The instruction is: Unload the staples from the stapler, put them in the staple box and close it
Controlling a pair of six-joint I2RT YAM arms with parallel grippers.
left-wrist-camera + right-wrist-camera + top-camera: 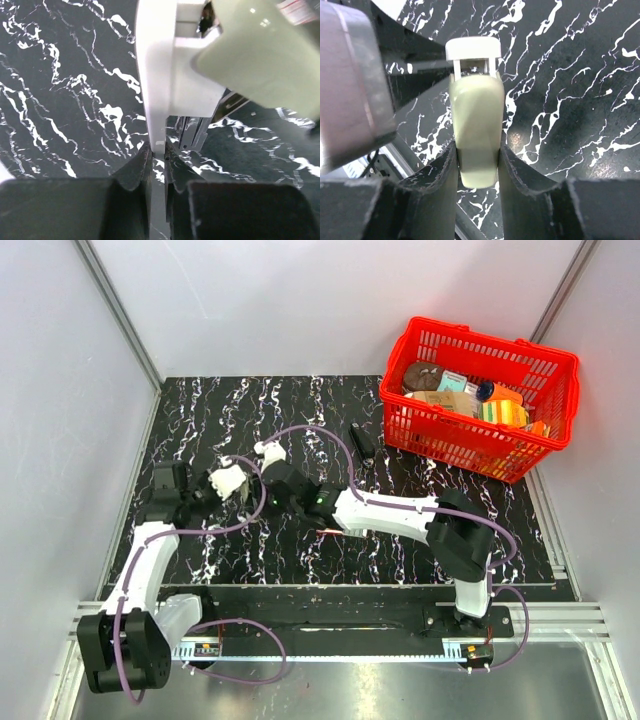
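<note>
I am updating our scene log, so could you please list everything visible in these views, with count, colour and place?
stapler: one, pale green with white parts, held between both pincers, left of the table's centre
basket: one, red, far right corner
packaged items: several, mixed colours, inside the basket; exact count unclear
black object: one, black, lying on the table just left of the basket; too small to identify
table: one, black with white veining, under everything
left arm: one, white and black, near left
right arm: one, white and black, reaching in from the near right
left pincer: one, black, shut on the stapler's white plate
right pincer: one, black, shut on the stapler's green body
</note>
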